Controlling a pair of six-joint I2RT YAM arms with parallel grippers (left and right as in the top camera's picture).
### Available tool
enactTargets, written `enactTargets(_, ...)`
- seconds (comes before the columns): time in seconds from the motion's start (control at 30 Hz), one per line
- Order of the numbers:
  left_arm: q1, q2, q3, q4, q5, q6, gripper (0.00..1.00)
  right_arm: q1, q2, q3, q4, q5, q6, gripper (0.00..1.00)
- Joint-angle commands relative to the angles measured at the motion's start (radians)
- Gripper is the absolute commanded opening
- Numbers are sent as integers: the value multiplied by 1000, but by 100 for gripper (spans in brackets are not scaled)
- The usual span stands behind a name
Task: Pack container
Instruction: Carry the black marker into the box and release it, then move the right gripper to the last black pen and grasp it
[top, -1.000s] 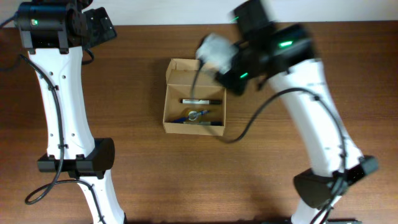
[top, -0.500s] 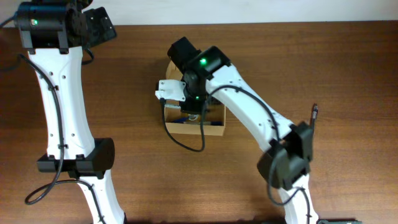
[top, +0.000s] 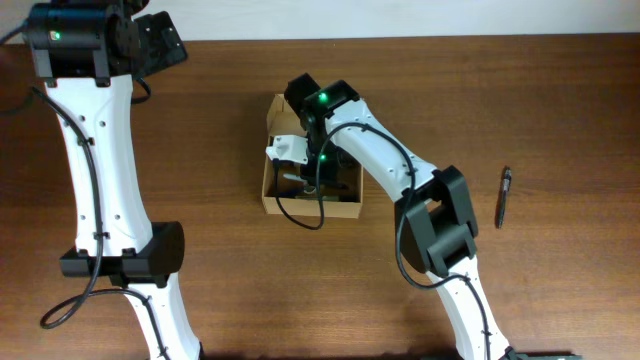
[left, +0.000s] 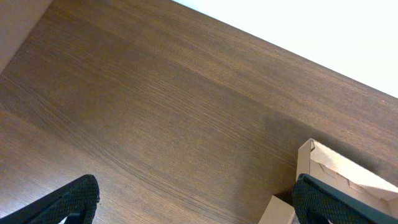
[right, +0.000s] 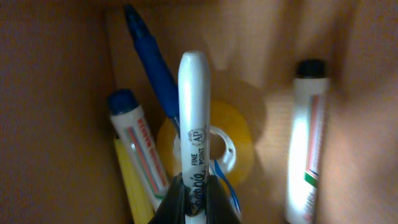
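Right fingers (right: 175, 200) dipped into container (top: 300, 208); only wrist view shows them clamping marker (right: 194, 112); left fingers (left: 78, 198) spread, empty.

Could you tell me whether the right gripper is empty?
No, the right gripper is shut on a white marker, held inside the container.

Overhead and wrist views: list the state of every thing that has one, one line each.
container: open, flap lid up, partly filled.
right gripper: inside the container, shut on the white marker.
white marker: gripped at one end, not released.
yellow tape roll: lying flat in the container.
left gripper: open, empty.
black pen: lying loose outside the container.
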Motion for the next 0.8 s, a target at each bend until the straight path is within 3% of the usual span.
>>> enactTargets(0.0,5,5,-4,0,1,5,100,1,33,-5,4,-28,56,7)
enactTargets(0.03,5,5,-4,0,1,5,100,1,32,-4,5,-27,70,11)
enactTargets(0.07,5,5,-4,0,1,5,100,1,25,1,3,-19,91,29)
enactTargets(0.1,5,5,-4,0,0,5,100,1,19,6,3,-7,117,36)
enactTargets(0.27,5,5,-4,0,0,5,100,1,-70,75,-20,117,281,48)
enactTargets(0.53,5,5,-4,0,1,5,100,-15,-353,122,-26,245,420,44)
enactTargets(0.77,5,5,-4,0,1,5,100,-230,-619,122,0,355,682,57)
